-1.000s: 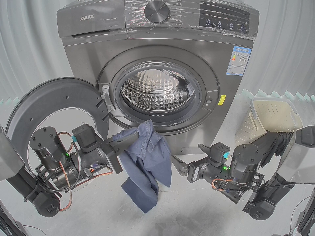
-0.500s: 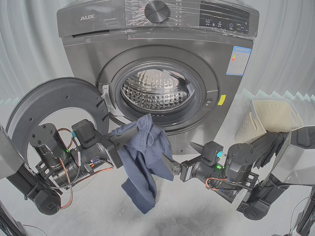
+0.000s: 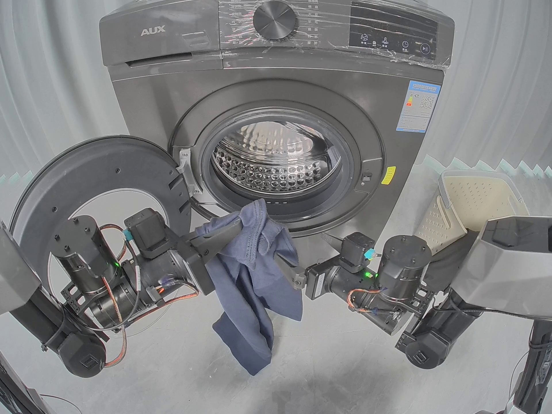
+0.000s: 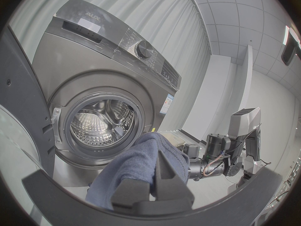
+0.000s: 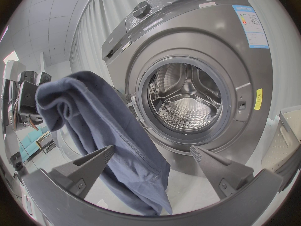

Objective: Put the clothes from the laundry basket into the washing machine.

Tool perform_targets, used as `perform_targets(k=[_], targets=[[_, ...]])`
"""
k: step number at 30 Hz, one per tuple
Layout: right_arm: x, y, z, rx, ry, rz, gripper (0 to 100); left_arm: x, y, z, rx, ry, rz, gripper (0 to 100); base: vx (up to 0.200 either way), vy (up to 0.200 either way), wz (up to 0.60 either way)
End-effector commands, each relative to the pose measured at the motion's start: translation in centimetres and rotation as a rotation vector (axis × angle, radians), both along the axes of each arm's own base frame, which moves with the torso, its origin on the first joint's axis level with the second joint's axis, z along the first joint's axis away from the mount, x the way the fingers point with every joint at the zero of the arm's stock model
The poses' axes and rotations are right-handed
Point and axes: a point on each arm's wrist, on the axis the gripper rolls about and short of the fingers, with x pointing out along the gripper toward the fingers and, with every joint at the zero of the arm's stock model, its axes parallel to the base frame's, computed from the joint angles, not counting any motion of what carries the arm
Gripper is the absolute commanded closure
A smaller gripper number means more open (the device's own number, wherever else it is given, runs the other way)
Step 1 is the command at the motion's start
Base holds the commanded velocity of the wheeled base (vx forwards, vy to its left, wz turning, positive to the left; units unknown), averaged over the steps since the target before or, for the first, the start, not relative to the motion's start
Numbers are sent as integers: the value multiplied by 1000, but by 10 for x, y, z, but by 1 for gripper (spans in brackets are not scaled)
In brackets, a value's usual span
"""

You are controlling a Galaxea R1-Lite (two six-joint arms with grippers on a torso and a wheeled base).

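In the lower left of the head view, the left gripper point(image 3: 230, 234) is clamped on a bunched fold of the blue garment point(image 3: 256, 294). The cloth hangs from its jaws toward the floor, just in front of and below the lip of the washing machine point(image 3: 276, 87); none of it is inside yet. Over the last second the right arm has swung from the lower right toward the centre. The right gripper point(image 3: 303, 253) now sits at the garment's hanging edge, jaws spread wide and holding nothing. In the right wrist view the cloth drapes in front of one finger while the other stands clear of it. The left gripper has barely shifted, lifting only a little. This looks like the right arm coming in to take a second hold or to gather the loose tail before the load goes in. Farther back, the door point(image 3: 98, 179) stands swung open at the left. The drum point(image 3: 270, 162) at centre shows only bare steel, and the laundry basket point(image 3: 477, 202) sits at the right beside the machine.
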Motion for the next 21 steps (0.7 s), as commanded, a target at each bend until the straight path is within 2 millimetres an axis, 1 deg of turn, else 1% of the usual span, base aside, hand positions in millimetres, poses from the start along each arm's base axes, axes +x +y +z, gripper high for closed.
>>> perform_targets(k=[1,4,8,12,17,21], targets=[[17,7,-14,-4,0,10,0,0,0,1,-2,-2,1,100,0,0,0],[18,11,-14,4,-21,50,0,0,0,1,-2,-2,1,100,0,0,0],[9,14,-14,15,-28,136,0,1,0,-1,1,3,2,100,0,0,0],[1,11,-14,16,-19,179,0,2,2,-2,3,6,10,100,0,0,0],[-9,3,-3,21,-23,210,0,2,2,-2,3,6,10,100,0,0,0],[-10,2,1,23,-34,211,0,2,2,-2,4,5,9,100,0,0,0]])
